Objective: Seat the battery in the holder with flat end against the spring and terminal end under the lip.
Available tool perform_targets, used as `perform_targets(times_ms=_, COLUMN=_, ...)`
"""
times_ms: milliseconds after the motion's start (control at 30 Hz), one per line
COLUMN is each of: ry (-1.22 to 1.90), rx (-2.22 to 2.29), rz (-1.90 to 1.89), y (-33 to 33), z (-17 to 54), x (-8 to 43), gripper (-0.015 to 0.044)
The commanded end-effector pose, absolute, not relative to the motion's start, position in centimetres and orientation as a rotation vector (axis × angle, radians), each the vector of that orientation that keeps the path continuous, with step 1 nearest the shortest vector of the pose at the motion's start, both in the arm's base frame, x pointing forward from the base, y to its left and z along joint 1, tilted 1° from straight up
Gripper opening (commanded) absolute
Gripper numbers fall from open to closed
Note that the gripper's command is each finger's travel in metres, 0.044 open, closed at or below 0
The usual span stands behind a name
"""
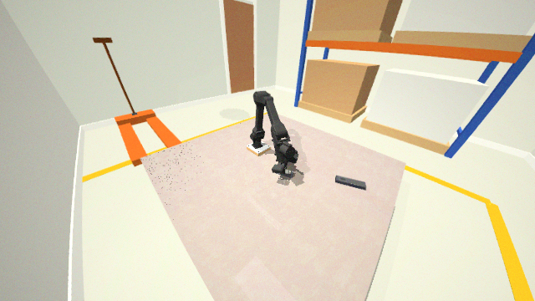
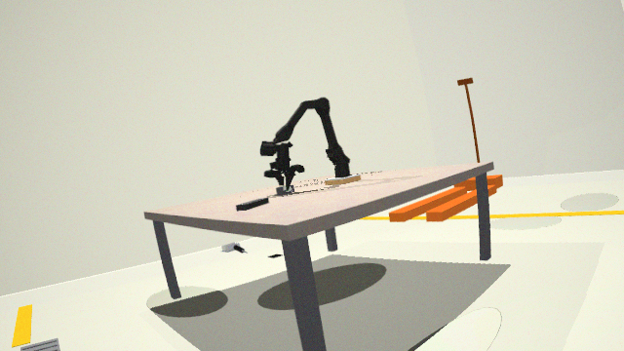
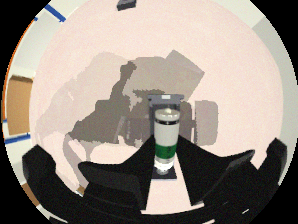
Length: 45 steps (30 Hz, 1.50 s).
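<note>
My gripper is shut on the battery and points down at the table. The battery, white with a green band, lies lengthwise between the fingers in the wrist view. Its upper end in that view shows a round face with a small nub and a dark ring; it seems raised toward the camera. The grey holder is under and around it: an end wall shows past the nub end, and a dark base edge past the other. A shiny, pale part shows at that lower end. Whether the battery touches the holder is unclear.
A dark oblong block lies on the table, away from the gripper. The arm's base plate stands behind the gripper. The arm's shadow falls around the holder.
</note>
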<state>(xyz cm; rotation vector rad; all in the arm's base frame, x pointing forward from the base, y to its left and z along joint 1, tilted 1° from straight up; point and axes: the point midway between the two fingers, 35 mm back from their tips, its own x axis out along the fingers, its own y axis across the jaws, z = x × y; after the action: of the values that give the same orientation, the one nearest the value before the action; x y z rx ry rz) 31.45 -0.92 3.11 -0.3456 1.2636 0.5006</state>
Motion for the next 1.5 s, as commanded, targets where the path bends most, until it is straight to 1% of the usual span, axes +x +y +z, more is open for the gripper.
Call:
perform_targets(times_ms=0, ry=1.319, rx=-0.353, rz=0.488, y=-1.1, z=2.7, x=31.1, gripper=0.0082)
perform_targets(times_ms=867, ry=1.490, rx=-0.411, rz=0.475, y=-0.8, z=2.6, x=31.4, gripper=0.0082)
perform_targets(times_ms=1467, ry=1.496, rx=-0.411, rz=0.478, y=-0.1, z=2.7, x=32.6, gripper=0.0082)
